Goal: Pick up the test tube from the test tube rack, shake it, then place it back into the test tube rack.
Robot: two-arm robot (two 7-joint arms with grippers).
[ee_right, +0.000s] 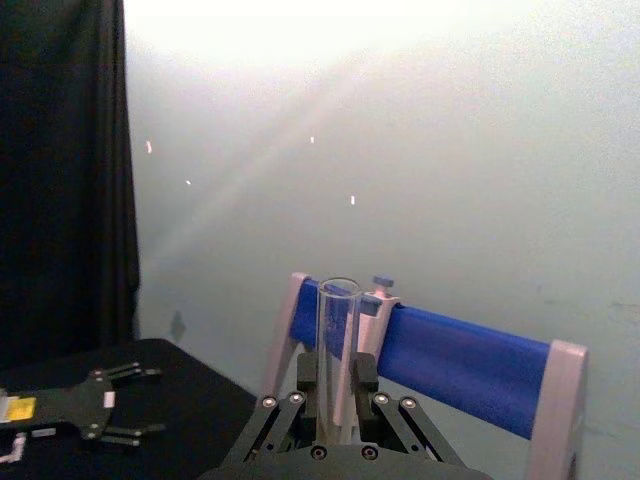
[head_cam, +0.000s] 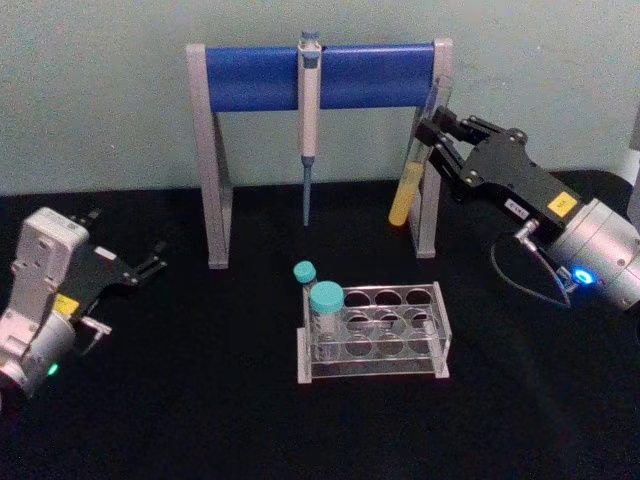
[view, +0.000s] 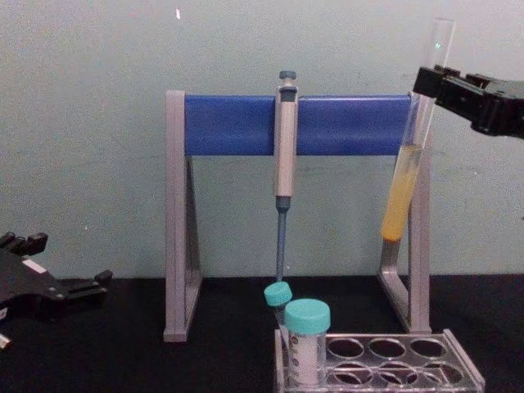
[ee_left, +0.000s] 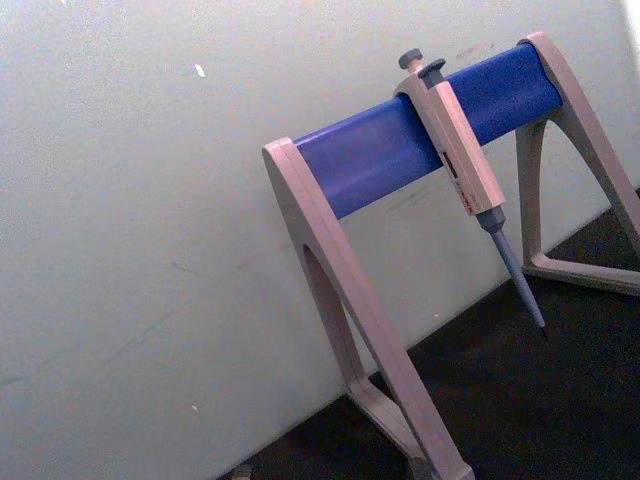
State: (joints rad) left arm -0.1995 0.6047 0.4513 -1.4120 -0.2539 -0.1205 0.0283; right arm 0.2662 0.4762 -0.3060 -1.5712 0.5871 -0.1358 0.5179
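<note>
Test tube (head_cam: 413, 170): held in the air at the far right, in front of the right leg of the pipette stand (head_cam: 320, 75).
Right gripper (head_cam: 432, 135): clenched on the tube's upper part, just under the open mouth; the yellow-filled end is hung below it.
Right arm: raised, reached in leftward from the right edge.
Tube axis: close to upright, tilted, with the mouth up and right and the base down and left.
Test tube rack (head_cam: 440, 300): set on the counter (head_cam: 200, 400) near the centre, well apart from the tube.
Left gripper (ee_right: 150, 402): released, with the fingers spread, low at the left.
</note>
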